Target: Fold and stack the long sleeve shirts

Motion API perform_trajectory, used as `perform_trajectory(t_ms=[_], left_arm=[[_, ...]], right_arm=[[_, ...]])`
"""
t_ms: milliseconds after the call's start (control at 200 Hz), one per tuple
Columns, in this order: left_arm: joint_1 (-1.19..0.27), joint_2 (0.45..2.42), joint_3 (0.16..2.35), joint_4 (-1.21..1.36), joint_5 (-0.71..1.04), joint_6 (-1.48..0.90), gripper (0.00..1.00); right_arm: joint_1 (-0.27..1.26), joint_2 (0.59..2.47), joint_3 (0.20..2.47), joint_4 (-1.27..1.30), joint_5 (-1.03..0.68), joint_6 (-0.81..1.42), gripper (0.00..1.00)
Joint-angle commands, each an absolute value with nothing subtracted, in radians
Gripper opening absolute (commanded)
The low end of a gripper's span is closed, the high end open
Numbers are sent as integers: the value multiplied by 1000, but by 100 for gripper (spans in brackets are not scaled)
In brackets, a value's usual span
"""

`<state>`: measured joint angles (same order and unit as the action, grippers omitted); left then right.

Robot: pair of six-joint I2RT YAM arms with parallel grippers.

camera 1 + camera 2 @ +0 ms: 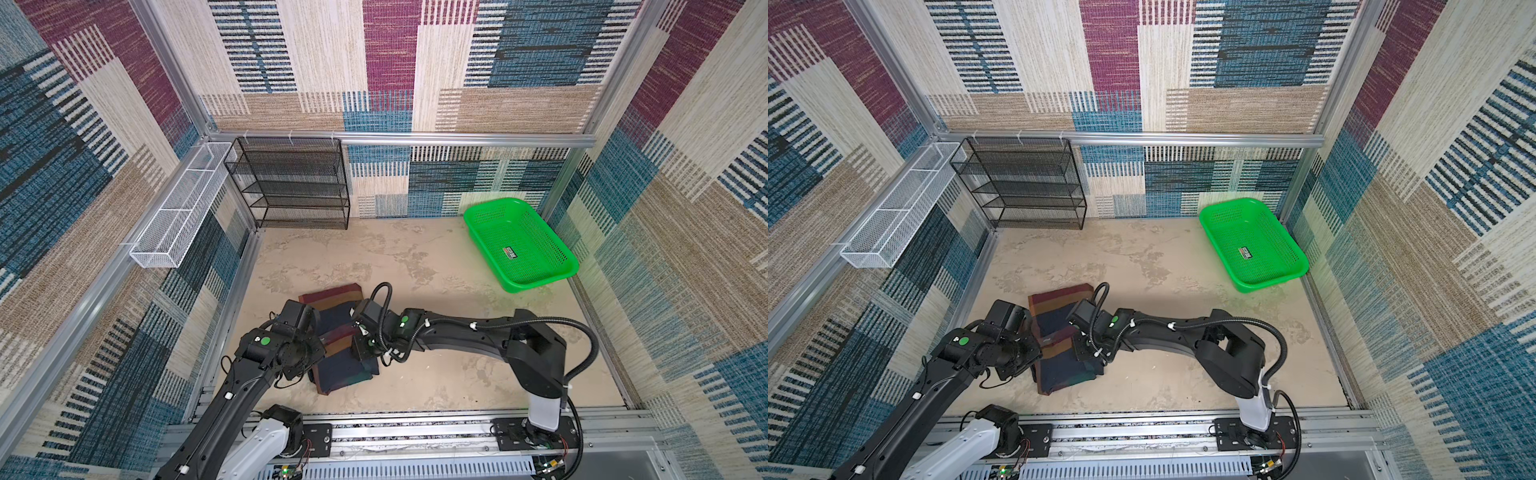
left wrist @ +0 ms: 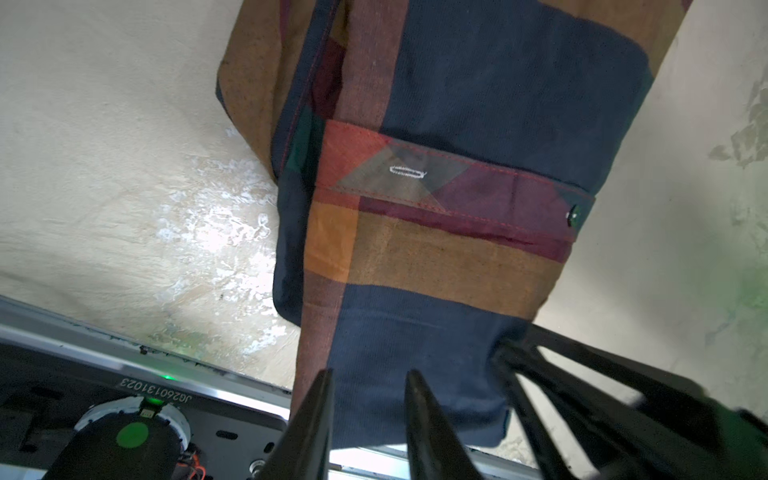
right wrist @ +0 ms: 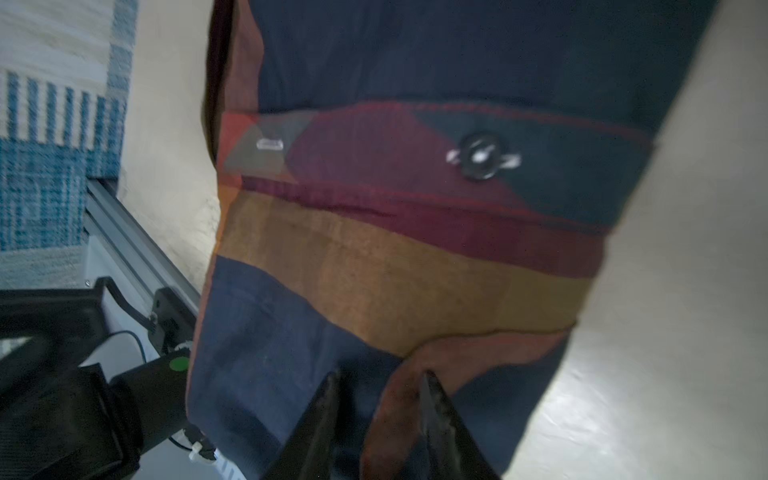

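We see the plaid shirt [image 1: 345,370] [image 1: 1059,365] folded into a narrow stack. It shows big blocks of navy, maroon and orange-brown, with a little dark green. A sleeve cuff [image 2: 453,183] lies across it, with a white-stitched buttonhole [image 2: 407,171] and a dark button [image 3: 482,156]. The stack rests on the table [image 1: 415,257], well apart from the green basket [image 1: 540,286] [image 1: 1273,282]. In both top views it is left of the basket and nearer the arm bases.

The left gripper [image 2: 369,374] has its fingers a little apart, with navy cloth in the gap. The right gripper [image 3: 381,376] stands the same way over a reddish-brown fold edge. We cannot tell whether either one pinches the cloth.

The basket carries a small label [image 1: 509,252] on its floor. Left of the basket along the back wall stands a black mesh rack [image 1: 291,183]. Farther left from the basket, a white wire basket [image 1: 174,216] hangs on the side rail.

In both top views the wrists cover the shirt's side edges and all the fingertips. The right wrist view is blurred.
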<state>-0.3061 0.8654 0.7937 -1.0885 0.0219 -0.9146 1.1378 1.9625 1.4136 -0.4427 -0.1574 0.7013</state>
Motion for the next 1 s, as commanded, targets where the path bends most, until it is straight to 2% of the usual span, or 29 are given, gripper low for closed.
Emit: perform_trajectory(t_ms=[0, 190, 431, 536, 596, 701, 836, 991], left_arm=[[-290, 877, 794, -1112, 32, -883, 34], [-272, 882, 763, -1096, 80, -881, 34], [-267, 888, 779, -1098, 109, -854, 35], [-268, 907, 775, -1069, 162, -855, 35], [-271, 915, 760, -1043, 200, -858, 34], [-270, 915, 738, -1040, 195, -869, 33], [-268, 875, 748, -1079, 120, -882, 33], [-264, 885, 774, -1089, 94, -887, 34]], right_arm=[[1157, 2037, 1462, -423, -184, 668, 35], [1157, 2138, 1522, -473, -128, 687, 36], [1075, 1977, 1459, -479, -124, 672, 56], [1023, 1919, 1417, -430, -183, 650, 60], [1022, 1933, 1428, -421, -242, 646, 59], [1066, 1942, 1398, -334, -365, 695, 48], [1156, 1958, 1391, -307, -324, 730, 42], [1180, 2084, 1381, -317, -297, 776, 38]])
